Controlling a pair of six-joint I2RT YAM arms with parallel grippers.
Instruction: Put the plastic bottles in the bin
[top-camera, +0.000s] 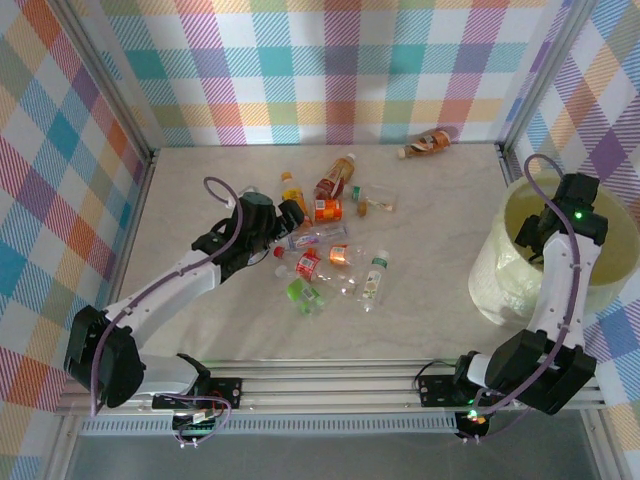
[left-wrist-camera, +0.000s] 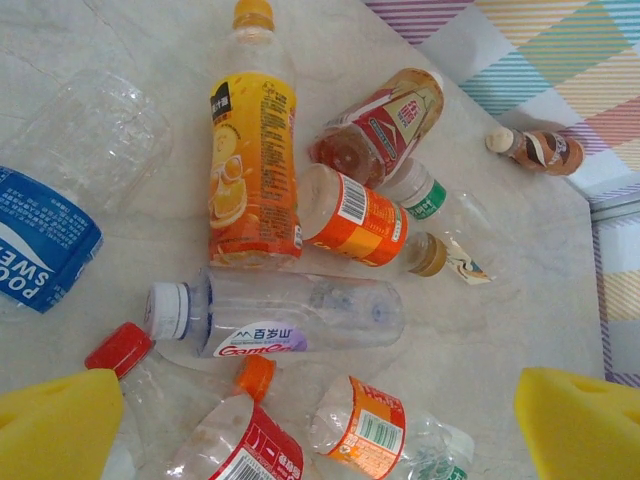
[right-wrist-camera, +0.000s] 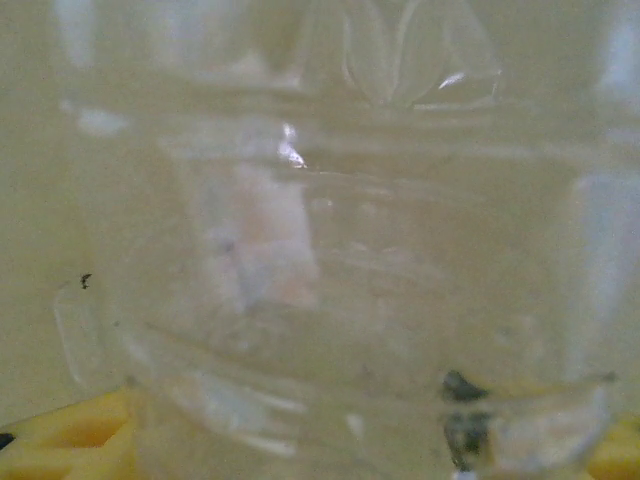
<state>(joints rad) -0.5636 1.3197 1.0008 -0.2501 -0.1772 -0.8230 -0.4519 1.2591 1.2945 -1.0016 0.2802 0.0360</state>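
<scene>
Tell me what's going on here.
Two robot arms are moving plastic bottles from the table into the bin. The right gripper is over the bin with a clear bottle between its fingers; whether it is gripped or released is unclear. The left gripper hovers open above the many bottles lying on the table.

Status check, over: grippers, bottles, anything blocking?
Left gripper open above bottle pile, white-capped clear bottle centred. Right gripper over bin, transparent bottle between fingers, grip unclear. Nothing blocking.

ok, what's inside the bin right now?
The right end effector reaches into the bin, with a clear bottle close against it. The bin's floor is hidden by the arm and the wall.
</scene>
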